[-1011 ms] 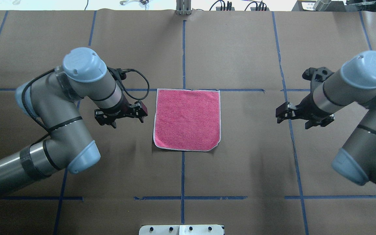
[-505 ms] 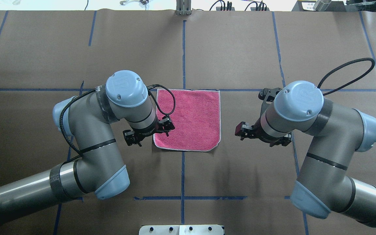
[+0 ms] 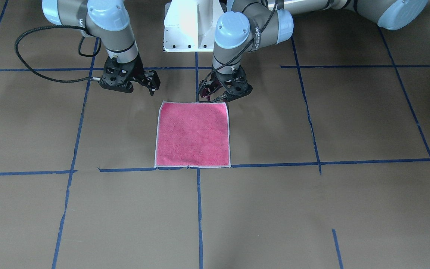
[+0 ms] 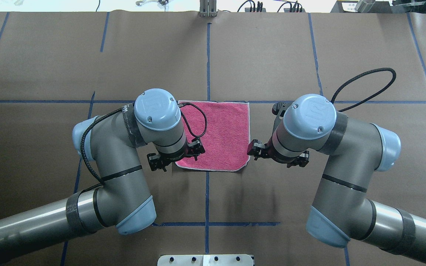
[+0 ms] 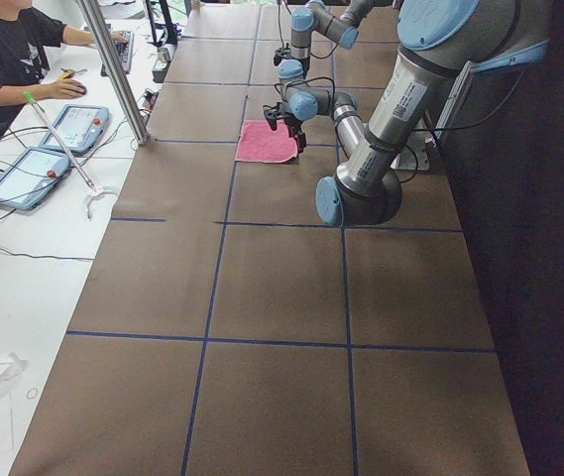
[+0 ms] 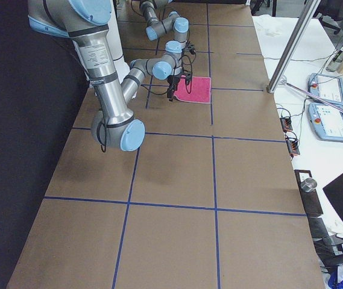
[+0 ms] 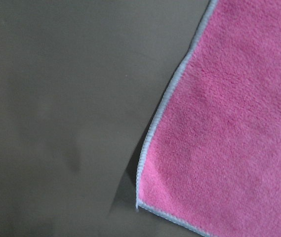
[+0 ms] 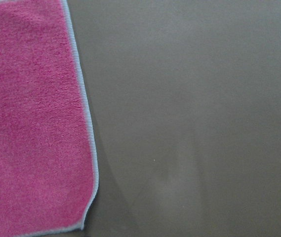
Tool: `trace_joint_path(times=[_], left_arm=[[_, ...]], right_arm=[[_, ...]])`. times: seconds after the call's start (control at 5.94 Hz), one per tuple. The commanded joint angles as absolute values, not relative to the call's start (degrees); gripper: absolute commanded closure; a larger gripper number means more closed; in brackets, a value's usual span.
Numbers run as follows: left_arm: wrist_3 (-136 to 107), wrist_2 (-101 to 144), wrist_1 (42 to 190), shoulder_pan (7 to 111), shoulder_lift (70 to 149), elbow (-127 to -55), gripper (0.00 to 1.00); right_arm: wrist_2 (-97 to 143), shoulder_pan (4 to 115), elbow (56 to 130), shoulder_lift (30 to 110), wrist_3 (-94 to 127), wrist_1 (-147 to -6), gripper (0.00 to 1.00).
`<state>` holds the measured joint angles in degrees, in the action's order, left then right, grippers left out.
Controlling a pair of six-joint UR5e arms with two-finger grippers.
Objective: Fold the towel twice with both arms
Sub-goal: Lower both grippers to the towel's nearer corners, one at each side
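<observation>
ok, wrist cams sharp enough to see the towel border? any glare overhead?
Left wrist view: towel slightly soft, border clear. Right wrist view: sharper, pile visible. Overhead view: strip beyond the table blown out white, towel glare-free.

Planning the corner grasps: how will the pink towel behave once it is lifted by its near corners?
Probably floppy: the towel lies flat like thin cloth, so it should drape, not hold shape. Likely light, being so thin. Its stitched border lifts off the table at the near corners, so pinching a corner may be easier.
</observation>
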<state>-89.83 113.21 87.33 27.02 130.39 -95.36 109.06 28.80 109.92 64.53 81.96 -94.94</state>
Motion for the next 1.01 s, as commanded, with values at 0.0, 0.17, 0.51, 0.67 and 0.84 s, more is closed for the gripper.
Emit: trace_joint_path(times=[0.0,0.17,0.51,0.67,0.84], left_arm=[[-84.9,113.2,87.2,27.0,130.1,-95.1,0.0],[-84.8,113.2,87.3,27.0,130.0,-94.7,0.0],[-84.8,112.1,87.6,27.5,130.0,-93.5,0.0],[-84.8,111.9,88.1,27.7,130.1,-92.2,0.0],[-84.8,111.9,88.2,27.9,130.0,-92.1,0.0]], right_arm=[[109.1,28.8,108.3,63.1,78.1,-94.8,0.0],[109.1,28.8,106.1,61.7,78.1,-94.5,0.0],[109.1,28.8,104.0,60.4,80.7,-94.5,0.0],[109.1,28.9,102.7,59.3,82.4,-93.8,0.0],[109.1,28.9,98.9,58.1,83.0,-90.6,0.0]])
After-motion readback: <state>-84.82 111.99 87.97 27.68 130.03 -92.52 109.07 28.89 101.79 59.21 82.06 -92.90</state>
